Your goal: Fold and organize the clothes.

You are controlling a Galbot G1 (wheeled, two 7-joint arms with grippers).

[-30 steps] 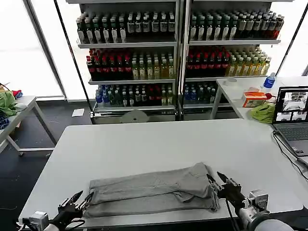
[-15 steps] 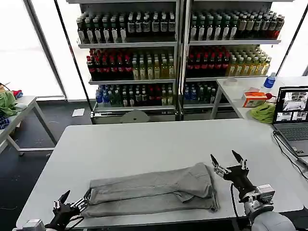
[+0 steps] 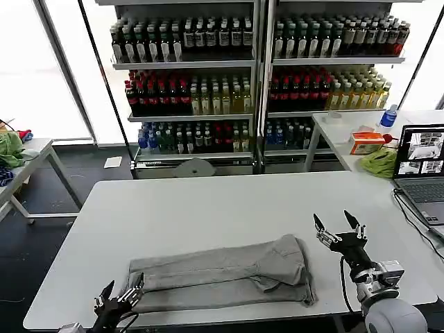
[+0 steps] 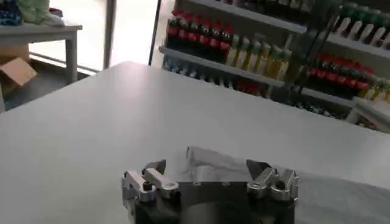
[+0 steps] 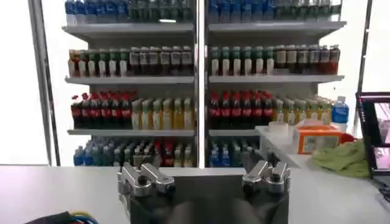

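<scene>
Head view: shirt point(image 3: 222, 276) lies folded lengthwise; left gripper point(image 3: 119, 300) and right gripper point(image 3: 338, 229) both hang spread, empty. Next, probably a pull to the left with the left gripper.

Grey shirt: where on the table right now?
In the head view, the folded grey shirt lies along the table's near edge, between the left gripper and right gripper.

head view high, looking down over table point(image 3: 208, 201); wrist views low, level, facing shelves point(image 5: 201, 79), shared backdrop
</scene>
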